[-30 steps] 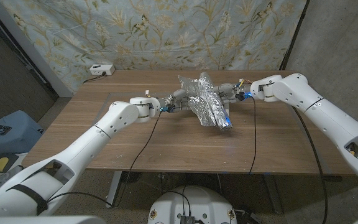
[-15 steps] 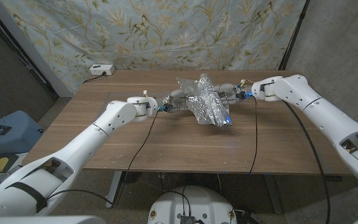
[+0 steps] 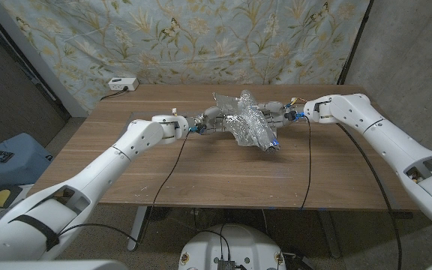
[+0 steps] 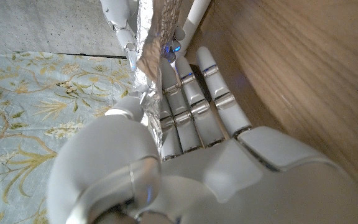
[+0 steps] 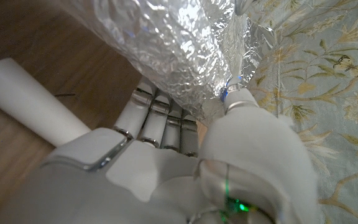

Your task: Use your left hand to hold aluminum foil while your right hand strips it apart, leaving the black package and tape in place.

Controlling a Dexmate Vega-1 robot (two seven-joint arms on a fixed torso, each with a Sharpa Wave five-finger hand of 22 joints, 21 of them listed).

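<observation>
Wooden table (image 3: 201,165) | foil (image 3: 250,127) apparently pinched between left hand (image 3: 210,120) and right hand (image 3: 274,112)

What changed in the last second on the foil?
The foil bundle has bunched up: its near end drew back toward the table's far side, so it looks shorter. Left hand and right hand still grip it from either side, barely shifted. Table and white box unchanged.

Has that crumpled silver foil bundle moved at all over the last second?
Yes. The foil has drawn back toward the table's far edge: its lower tip sat nearer the table's middle a second ago. The left hand and right hand grip it.
</observation>
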